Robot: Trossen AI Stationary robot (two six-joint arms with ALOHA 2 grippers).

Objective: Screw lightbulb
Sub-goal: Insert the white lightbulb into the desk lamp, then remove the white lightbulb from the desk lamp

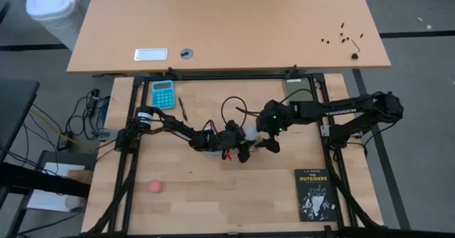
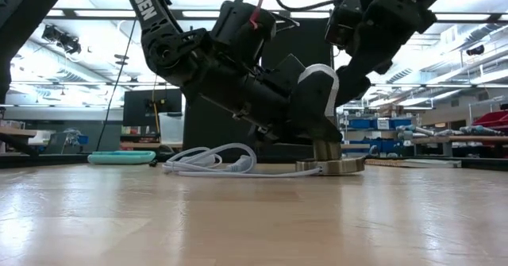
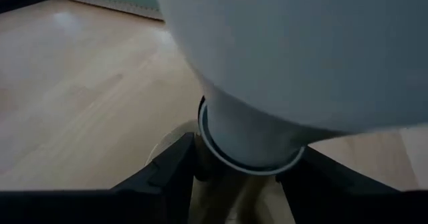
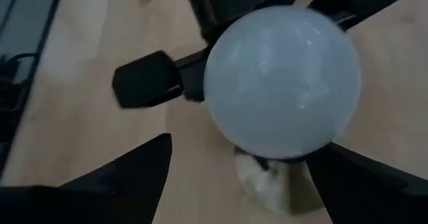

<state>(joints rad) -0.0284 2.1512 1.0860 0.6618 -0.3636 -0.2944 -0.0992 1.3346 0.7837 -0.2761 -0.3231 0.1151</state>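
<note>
The white frosted lightbulb stands slightly tilted with its base in the round metal socket, which lies flat on the table's middle. My left gripper reaches in low from the table's left and is shut at the metal collar under the bulb's neck. My right gripper hovers above the bulb, pointing down at a slant. It is open, with one finger on either side of the globe, and I see no contact. In the high view the bulb shows between the two hands. My left gripper pinches the socket's metal collar, just under the bulb's white neck, between its two fingers. The fingers come slanting down from the table's left. The socket's disc stays flat on the table with the bulb standing in it.
The socket's white cord lies coiled behind it, toward the left. A teal calculator and a pen lie at the far left, a pink ball at the near left, and a black book at the near right.
</note>
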